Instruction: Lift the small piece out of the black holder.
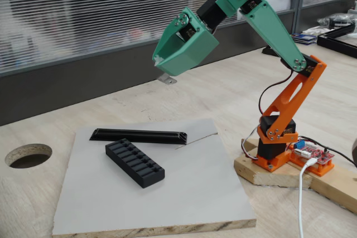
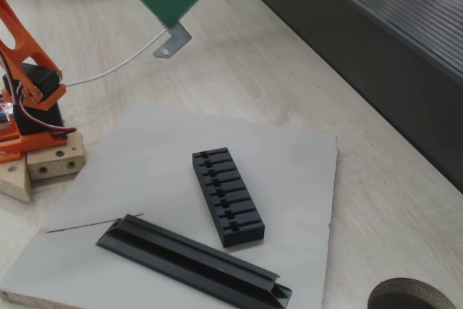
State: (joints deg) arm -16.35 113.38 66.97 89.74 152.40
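The black holder [image 1: 135, 163] [image 2: 227, 195], a matte block with a row of crosswise slots, lies on the grey board [image 1: 189, 193] [image 2: 289, 157]. High above it and well clear, my green gripper [image 1: 163, 69] [image 2: 170, 30] hangs in the air, shut on the small piece [image 1: 166, 78] [image 2: 171, 41]. That piece is a thin light-grey metal tab with a hole, sticking out below the jaw tips in both fixed views.
A long black channel strip [image 1: 139, 136] [image 2: 192, 262] lies on the board beside the holder. A round hole [image 1: 28, 155] [image 2: 419, 296] is cut in the wooden table. The arm's orange base [image 1: 279, 143] sits on a wooden block with a red circuit board and white cable.
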